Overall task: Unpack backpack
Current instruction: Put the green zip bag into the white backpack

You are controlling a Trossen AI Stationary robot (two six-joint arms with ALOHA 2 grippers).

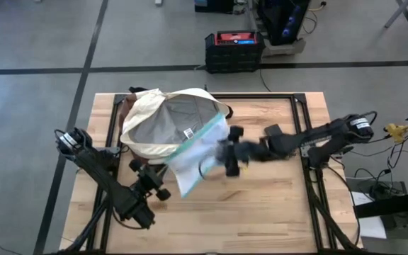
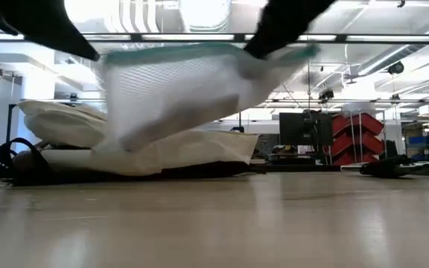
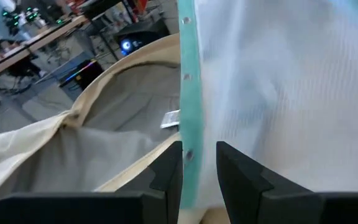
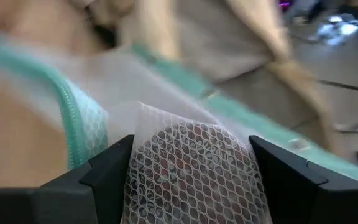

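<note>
Overhead, a wooden table (image 1: 275, 191) amid grey floor; only the right end effector clamped on the pouch (image 1: 197, 159).

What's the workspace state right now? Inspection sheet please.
Surface: wooden table, bare wood in front.
Job's things: backpack lying open, grey lining showing; clear teal-edged pouch lifted off the table, wholly out of it.
Clutter: black object on the table by the right arm.
Grippers: left tool part open by the pouch's teal edge; right tool shut on its bubble-wrap bulge.
Cables: cables off the table's right side.
Surroundings: black-and-red case on the floor beyond.
</note>
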